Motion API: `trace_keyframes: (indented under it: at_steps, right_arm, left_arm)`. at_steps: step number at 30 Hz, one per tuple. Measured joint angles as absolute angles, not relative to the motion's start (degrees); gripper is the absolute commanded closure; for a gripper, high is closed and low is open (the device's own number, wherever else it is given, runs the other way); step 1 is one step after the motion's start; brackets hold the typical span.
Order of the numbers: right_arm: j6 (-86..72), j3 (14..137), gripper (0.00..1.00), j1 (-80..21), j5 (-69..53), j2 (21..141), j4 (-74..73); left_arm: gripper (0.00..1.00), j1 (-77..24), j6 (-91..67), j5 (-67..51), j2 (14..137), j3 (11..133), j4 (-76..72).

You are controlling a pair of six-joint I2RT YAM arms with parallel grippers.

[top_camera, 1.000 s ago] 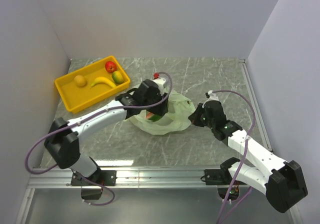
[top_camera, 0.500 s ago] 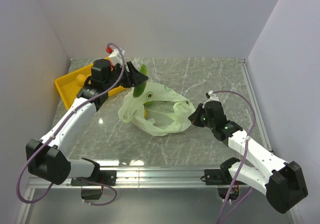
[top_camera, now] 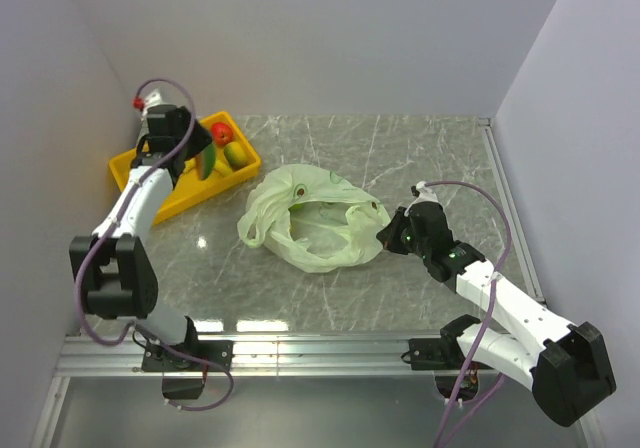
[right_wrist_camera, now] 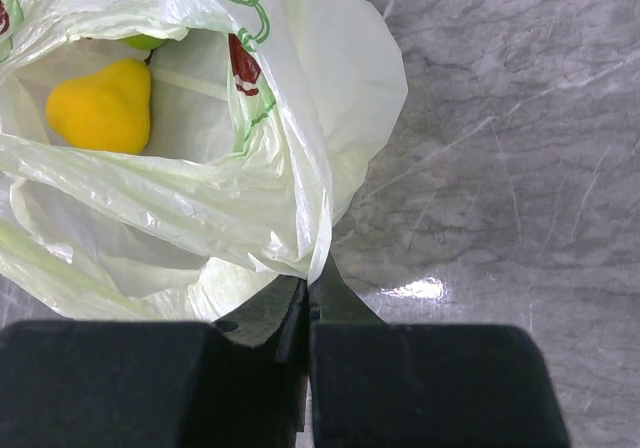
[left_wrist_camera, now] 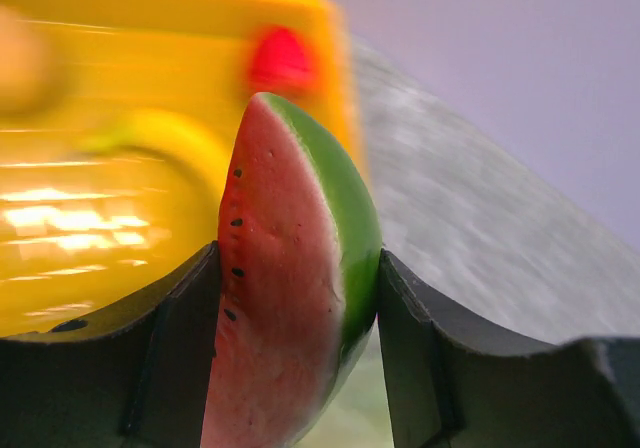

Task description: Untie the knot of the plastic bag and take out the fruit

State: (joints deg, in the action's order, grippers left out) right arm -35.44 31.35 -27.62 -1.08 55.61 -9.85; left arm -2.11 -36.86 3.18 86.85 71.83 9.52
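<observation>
The pale green plastic bag (top_camera: 330, 253) lies open in the middle of the table, and no tied knot shows. My right gripper (top_camera: 386, 236) is shut on the bag's right edge, which the right wrist view (right_wrist_camera: 312, 278) shows pinched between the jaws. Inside the bag (right_wrist_camera: 250, 198) lie a yellow fruit (right_wrist_camera: 100, 108) and part of a green one (right_wrist_camera: 145, 41). My left gripper (top_camera: 203, 156) is shut on the watermelon slice (left_wrist_camera: 290, 268) and holds it over the yellow tray (top_camera: 175, 196).
In the tray sit a red apple (top_camera: 222, 131) and a green-red mango (top_camera: 236, 154); a banana and an orange fruit lie there too. The tray stands at the back left by the left wall. Grey walls close in the table on three sides.
My left gripper has lifted the watermelon slice out of the bag and swung it left, to over the tray. The bag now lies open. The right arm has not moved.
</observation>
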Motion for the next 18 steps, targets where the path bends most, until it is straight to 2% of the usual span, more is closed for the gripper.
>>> trace_keyframes:
  at_steps: [4, 7, 8, 11, 14, 18]
  right_arm:
    - [-35.0, 31.4, 1.00, -27.6, -1.1, 55.6, -9.9]
    - [-34.8, 31.4, 1.00, -27.6, -1.1, 55.5, -9.9]
    - [-34.8, 31.4, 1.00, -27.6, -1.1, 55.5, -9.9]
    - [-34.4, 31.4, 1.00, -27.6, -1.1, 55.5, -10.1]
    - [-33.8, 31.4, 1.00, -27.6, -1.0, 55.5, -10.6]
    - [-32.9, 31.4, 1.00, -27.6, -0.9, 55.5, -11.3]
  left_arm:
    - [0.84, 5.4, -36.1, 9.2, 94.0, 74.5, 12.3]
    - [0.54, 8.4, -34.8, 12.3, 99.6, 78.1, 13.7]
    - [0.37, 9.0, -34.4, 13.1, 101.4, 79.3, 14.2]
    - [0.15, 9.8, -33.0, 14.4, 104.5, 81.0, 15.0]
    - [0.05, 10.0, -32.1, 15.1, 105.2, 81.5, 16.0]
    - [0.02, 10.0, -31.3, 15.6, 105.1, 82.5, 16.4]
